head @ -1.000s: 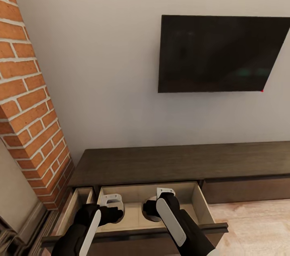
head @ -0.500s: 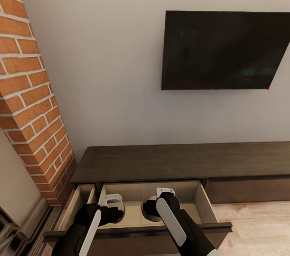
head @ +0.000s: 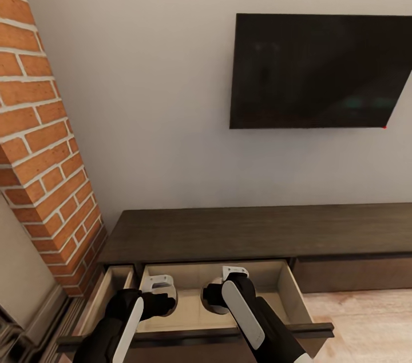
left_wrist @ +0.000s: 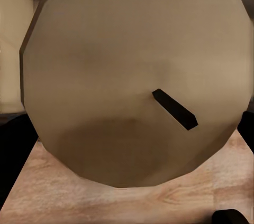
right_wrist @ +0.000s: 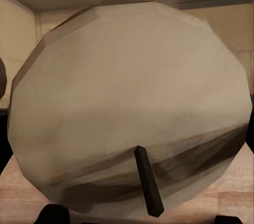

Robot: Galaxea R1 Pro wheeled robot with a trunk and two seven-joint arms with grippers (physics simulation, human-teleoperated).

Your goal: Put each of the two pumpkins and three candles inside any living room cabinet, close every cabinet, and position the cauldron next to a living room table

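Brick column (head: 40, 140): beside the cabinet's (head: 257, 231) left end.
Left gripper (head: 157, 286): inside the open drawer (head: 286, 286); jaw state can't be told.
Left wrist view: pale candle (left_wrist: 132, 65), dark wick (left_wrist: 174, 109), very close.
Right gripper (head: 234, 274): same drawer; jaws unclear.
Right wrist view: second candle (right_wrist: 132, 92).
Television (head: 320, 71): on the wall above.

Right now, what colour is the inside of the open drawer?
Pale wood, against the dark-brown cabinet; head view.
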